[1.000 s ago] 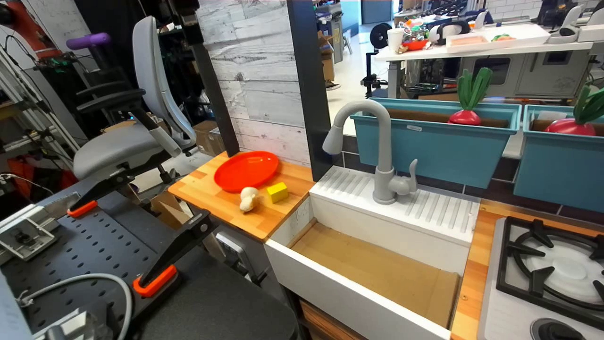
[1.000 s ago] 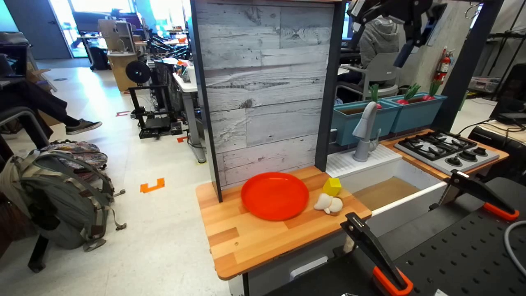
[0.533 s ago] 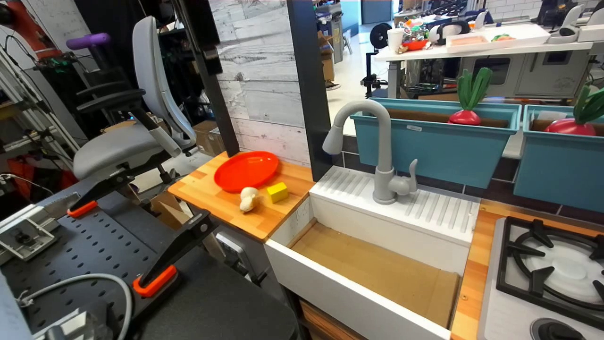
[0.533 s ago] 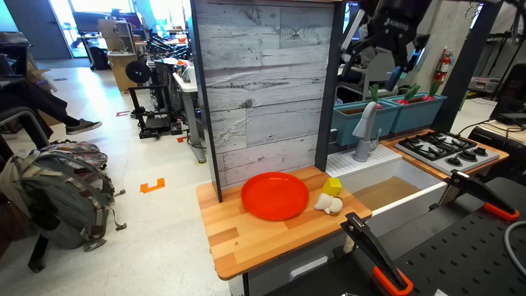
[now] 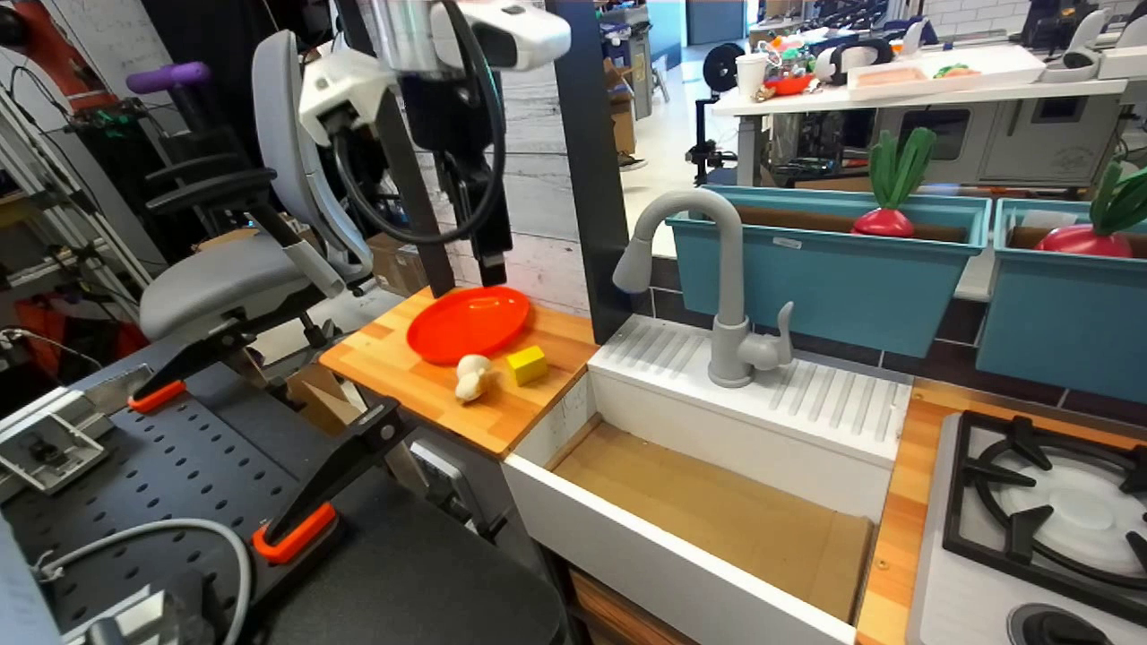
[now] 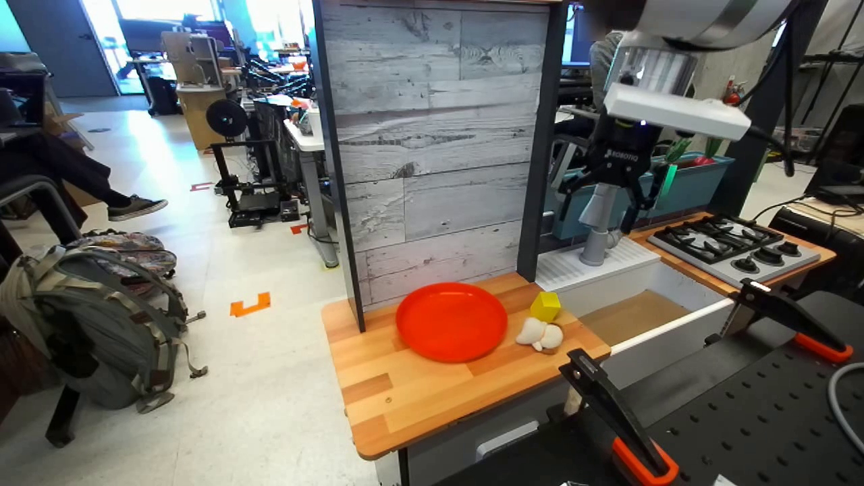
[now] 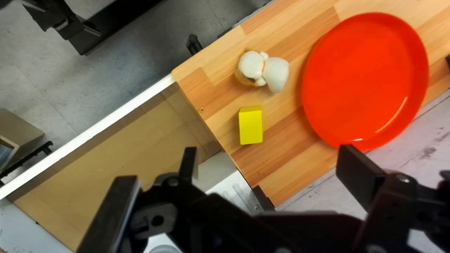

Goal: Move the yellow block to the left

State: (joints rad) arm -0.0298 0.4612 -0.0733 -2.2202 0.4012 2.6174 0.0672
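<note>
The yellow block [image 5: 527, 365] rests on the wooden counter [image 5: 430, 385]. It also shows in an exterior view [image 6: 545, 306] and in the wrist view [image 7: 251, 125]. The round red plate [image 6: 451, 322] lies beside it, a small gap away. A pale cream rounded piece [image 7: 277, 72] lies close to the block, on the side away from the wall panel. My gripper [image 7: 269, 151] is open and empty, fingers spread wide and pointing down. It hangs well above the counter, in an exterior view [image 6: 594, 216] in front of the faucet. Nothing is between its fingers.
The counter's edge drops into a white sink [image 5: 663, 537] close to the block. A grey faucet [image 5: 730, 269] stands behind the sink. A whitewashed wall panel [image 6: 439, 148] rises behind the plate. A black clamp [image 6: 614, 405] grips the dark table in front.
The arm has come down from the top of both exterior views, and the gripper is now lower, over the counter and sink area. The block, plate and cream piece have not moved.
</note>
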